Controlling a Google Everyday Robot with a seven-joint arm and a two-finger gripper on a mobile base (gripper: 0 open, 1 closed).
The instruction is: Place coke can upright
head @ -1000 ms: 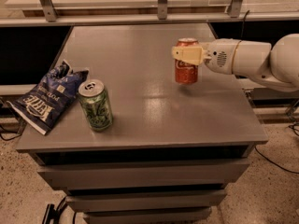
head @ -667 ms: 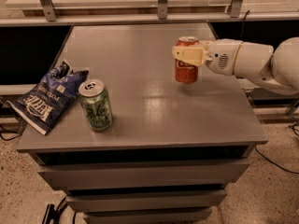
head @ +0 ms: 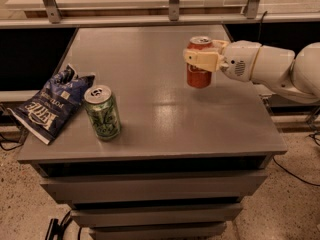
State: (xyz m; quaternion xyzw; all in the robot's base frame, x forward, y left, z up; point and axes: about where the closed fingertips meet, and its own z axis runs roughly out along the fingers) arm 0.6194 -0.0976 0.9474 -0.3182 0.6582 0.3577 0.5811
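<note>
The coke can (head: 199, 79) is red-orange with a silver top and pull tab. It stands upright at the right side of the grey table (head: 150, 114). My gripper (head: 206, 55) comes in from the right and is shut around the can's upper half, with one cream finger (head: 200, 60) across its front. The can's base is at or just above the table top; I cannot tell whether it touches.
A green patterned can (head: 102, 112) stands upright at the front left. A blue chip bag (head: 50, 103) lies at the left edge, partly overhanging. Drawers sit below the table top. A railing and counter run along the back.
</note>
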